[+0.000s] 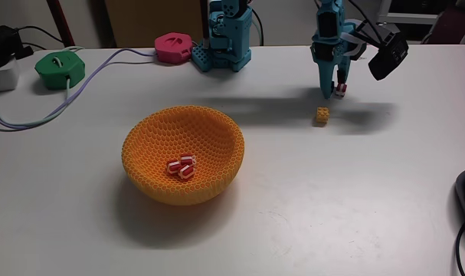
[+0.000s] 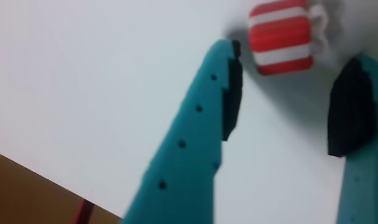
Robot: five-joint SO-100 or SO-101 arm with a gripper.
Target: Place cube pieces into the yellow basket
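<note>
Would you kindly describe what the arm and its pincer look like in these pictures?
The arm is teal-blue plastic with a black camera mounted beside the wrist and dark cables near it. The pincer has two teal fingers dotted with small round holes, each lined with a black pad on its inner face.

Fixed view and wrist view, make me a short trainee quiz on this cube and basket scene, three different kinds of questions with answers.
1. True or false: the gripper is already clamped on the red-and-white cube.
2. Multiple choice: what lies in the yellow basket? A) one yellow cube B) red-and-white cubes C) a green puck
3. Fill in: in the fixed view, the yellow-orange cube sits on the ___, right of the basket.

Key
1. False: its jaws stand apart, the cube beyond the fingertips.
2. B
3. table
</note>
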